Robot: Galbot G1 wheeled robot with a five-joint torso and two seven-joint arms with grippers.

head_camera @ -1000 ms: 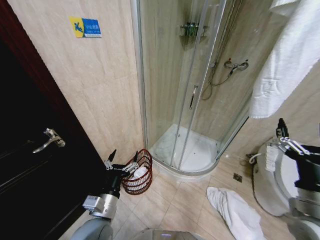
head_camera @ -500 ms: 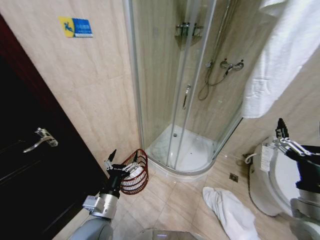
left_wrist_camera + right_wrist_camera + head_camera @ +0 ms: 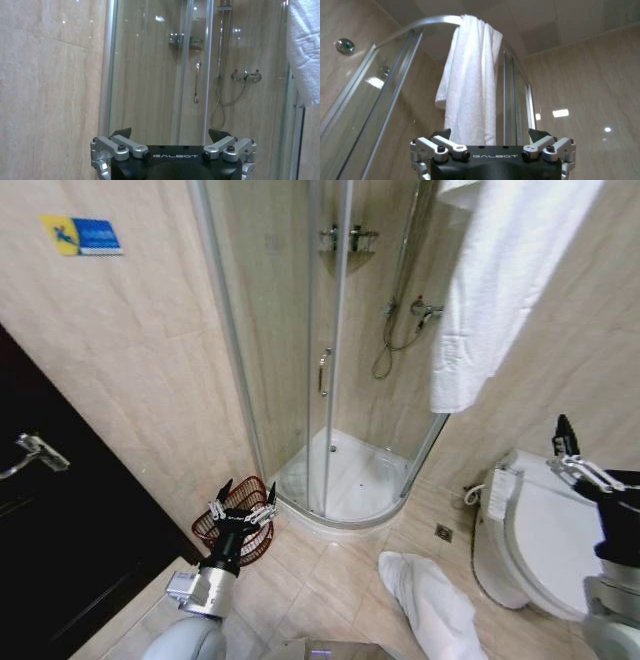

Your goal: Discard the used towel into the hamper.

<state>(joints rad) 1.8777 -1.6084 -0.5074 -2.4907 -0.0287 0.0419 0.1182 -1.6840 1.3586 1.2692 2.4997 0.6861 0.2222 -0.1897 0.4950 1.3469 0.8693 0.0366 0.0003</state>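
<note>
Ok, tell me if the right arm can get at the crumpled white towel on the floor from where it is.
Probably yes: the right gripper hangs open above the toilet, nothing covers the towel.

— Where is the left arm?

— Low in the lower left of the head view, forearm rising from the bottom edge. The left gripper (image 3: 243, 503) points up and away, its dark fingertips (image 3: 121, 132) spread wide with nothing between them.

— And the right?

— At the right edge, mid-height. The right gripper (image 3: 566, 452) is raised, wrist angled upward; in its wrist view the fingers (image 3: 538, 134) stand apart, holding nothing.
</note>
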